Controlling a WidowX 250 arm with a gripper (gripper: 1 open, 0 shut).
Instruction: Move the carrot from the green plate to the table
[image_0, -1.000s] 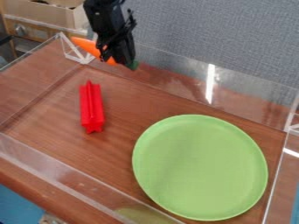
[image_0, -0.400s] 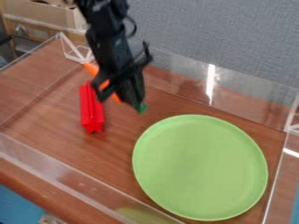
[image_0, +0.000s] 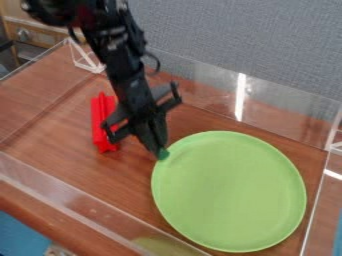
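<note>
The black gripper (image_0: 147, 132) points steeply down, shut on the carrot (image_0: 158, 147). Only the dark green stem end shows below the fingers. The stem tip hangs at the left rim of the green plate (image_0: 230, 192), which lies empty at the front right of the table (image_0: 54, 115). Whether the carrot touches the table or the rim I cannot tell.
A red ridged block (image_0: 102, 128) lies just left of the gripper, partly hidden by the arm. Low clear acrylic walls (image_0: 247, 92) border the tabletop on all sides. Cardboard boxes stand beyond the back left corner.
The gripper has carried the carrot from the back wall down and toward the front, past the red block to the plate's left rim. The wrist has rolled on the way.
</note>
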